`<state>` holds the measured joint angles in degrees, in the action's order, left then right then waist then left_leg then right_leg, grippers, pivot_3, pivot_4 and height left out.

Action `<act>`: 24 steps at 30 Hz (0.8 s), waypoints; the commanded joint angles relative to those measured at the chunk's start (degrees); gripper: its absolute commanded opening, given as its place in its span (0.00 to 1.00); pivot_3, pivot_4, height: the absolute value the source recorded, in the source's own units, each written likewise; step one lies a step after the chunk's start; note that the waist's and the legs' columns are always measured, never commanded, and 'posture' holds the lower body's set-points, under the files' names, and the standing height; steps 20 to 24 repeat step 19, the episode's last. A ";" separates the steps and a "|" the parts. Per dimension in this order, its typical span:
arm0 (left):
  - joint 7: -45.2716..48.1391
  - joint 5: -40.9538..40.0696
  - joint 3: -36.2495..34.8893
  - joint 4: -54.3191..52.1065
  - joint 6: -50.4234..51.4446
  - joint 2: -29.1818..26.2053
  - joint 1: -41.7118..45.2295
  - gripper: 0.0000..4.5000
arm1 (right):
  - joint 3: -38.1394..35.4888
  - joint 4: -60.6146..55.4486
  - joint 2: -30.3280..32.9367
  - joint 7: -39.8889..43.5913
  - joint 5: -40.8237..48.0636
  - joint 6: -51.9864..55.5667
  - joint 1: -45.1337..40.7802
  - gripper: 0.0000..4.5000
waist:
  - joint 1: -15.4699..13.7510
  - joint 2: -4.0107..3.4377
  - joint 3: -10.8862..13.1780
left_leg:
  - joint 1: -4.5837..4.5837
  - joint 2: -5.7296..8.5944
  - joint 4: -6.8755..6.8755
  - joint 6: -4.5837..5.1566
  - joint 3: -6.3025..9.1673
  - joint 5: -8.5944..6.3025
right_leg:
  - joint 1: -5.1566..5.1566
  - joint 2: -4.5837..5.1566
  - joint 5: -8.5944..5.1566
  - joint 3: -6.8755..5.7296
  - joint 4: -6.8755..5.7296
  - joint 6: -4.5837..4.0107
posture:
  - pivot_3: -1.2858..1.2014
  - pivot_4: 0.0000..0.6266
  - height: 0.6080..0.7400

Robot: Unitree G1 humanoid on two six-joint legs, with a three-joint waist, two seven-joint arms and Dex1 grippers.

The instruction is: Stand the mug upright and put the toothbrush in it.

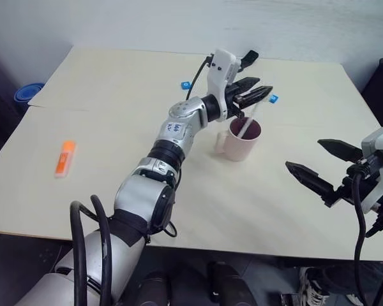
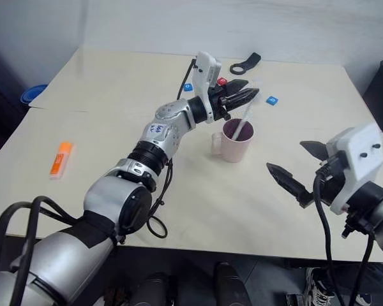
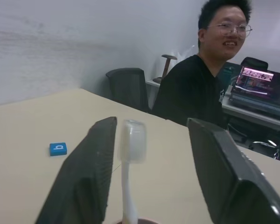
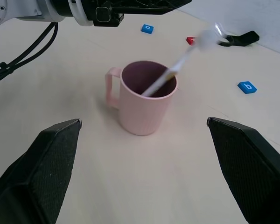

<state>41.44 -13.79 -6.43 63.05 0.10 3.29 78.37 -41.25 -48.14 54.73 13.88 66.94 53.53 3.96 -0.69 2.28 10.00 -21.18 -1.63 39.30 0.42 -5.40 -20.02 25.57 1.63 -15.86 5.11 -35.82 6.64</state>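
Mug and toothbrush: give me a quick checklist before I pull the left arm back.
1. Mug upright on the table: ok.
2. Toothbrush in the mug, head up, leaning on the rim: ok.
3. Left end effector open, fingers either side of the brush head: ok.
4. Fingers clear of the brush: cannot tell; one finger looks very close.
5. Right end effector open, empty, apart from the mug: ok.
6. Marker far from the retreat path: ok.

I see bare tabletop (image 1: pixel 115 146) between my right gripper (image 1: pixel 316 164) and the upright pale pink smooth mug (image 1: pixel 237 143); my left gripper (image 1: pixel 254 93) crowds its twelve o'clock side.
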 commanded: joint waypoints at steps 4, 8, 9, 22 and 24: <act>6.38 -1.58 0.40 -15.46 7.59 -7.76 -5.27 1.00 | 1.97 2.41 1.01 2.48 -1.80 -2.92 -1.82 1.00 | 0.89 -0.01 0.00 | 0.04 -0.08 0.00 -0.01 0.00 0.01 | 0.00 -0.02 0.00 0.01 -0.07 0.00 | 0.52 0.24 1.00; 15.99 -1.55 4.17 -32.66 17.80 -20.26 -14.44 1.00 | 4.04 6.49 2.97 9.38 -4.83 -3.92 -1.47 1.00 | 1.91 -0.08 -0.01 | 0.09 -0.33 -0.02 -0.09 0.03 0.06 | 0.01 -0.06 0.00 0.01 -0.23 -0.01 | 0.52 0.24 1.00; 19.68 -1.67 5.12 -37.42 18.68 -24.59 -17.69 1.00 | 4.47 7.81 3.78 11.94 -5.72 -4.13 -1.10 1.00 | 2.27 -0.09 -0.02 | 0.09 -0.38 -0.03 -0.41 0.03 0.23 | 0.02 -0.06 0.00 0.01 -0.27 -0.02 | 0.52 0.24 1.00; 31.42 -3.70 2.80 -63.54 21.02 -52.52 -41.41 1.00 | 11.36 21.94 8.38 32.47 -15.93 -9.22 -1.45 1.00 | 1.26 -0.07 -0.03 | 0.06 -0.11 0.00 0.22 0.09 0.06 | -0.14 0.47 0.00 -0.28 -0.13 -0.02 | 0.52 0.24 1.00; 31.42 -3.70 2.80 -63.54 21.02 -52.52 -41.41 1.00 | 11.36 21.94 8.38 32.47 -15.93 -9.22 -1.45 1.00 | 1.26 -0.07 -0.03 | 0.06 -0.11 0.00 0.22 0.09 0.06 | -0.14 0.47 0.00 -0.28 -0.13 -0.02 | 0.52 0.24 1.00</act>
